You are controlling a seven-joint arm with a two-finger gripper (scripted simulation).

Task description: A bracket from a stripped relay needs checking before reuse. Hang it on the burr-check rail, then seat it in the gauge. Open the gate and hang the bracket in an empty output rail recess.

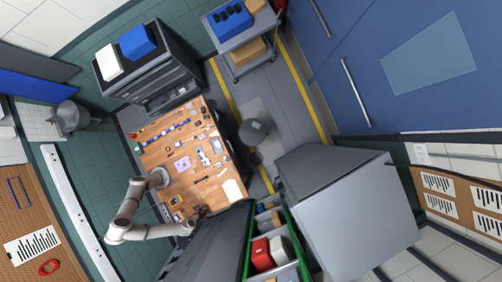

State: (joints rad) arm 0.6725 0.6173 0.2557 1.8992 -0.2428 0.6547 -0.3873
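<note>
The bracket is too small to pick out, and I cannot tell whether it lies at my fingers by the bench's near edge. My gripper (197,215) sits at the near corner of the wooden workbench (186,160), half hidden behind a dark cabinet top (216,246); whether it is open or closed does not show. The arm (138,216) reaches from its base (161,177) on the bench's left edge. A blue rail strip (166,132) runs along the far left of the bench, and a lilac plate (183,164) lies near the middle.
A big grey cabinet (346,203) stands right of the bench, with a green-framed shelf of boxes (272,242) beside it. A round stool (253,132) stands off the bench's right edge, a drawer unit (147,69) behind it. A yellow meter (176,200) lies near my gripper.
</note>
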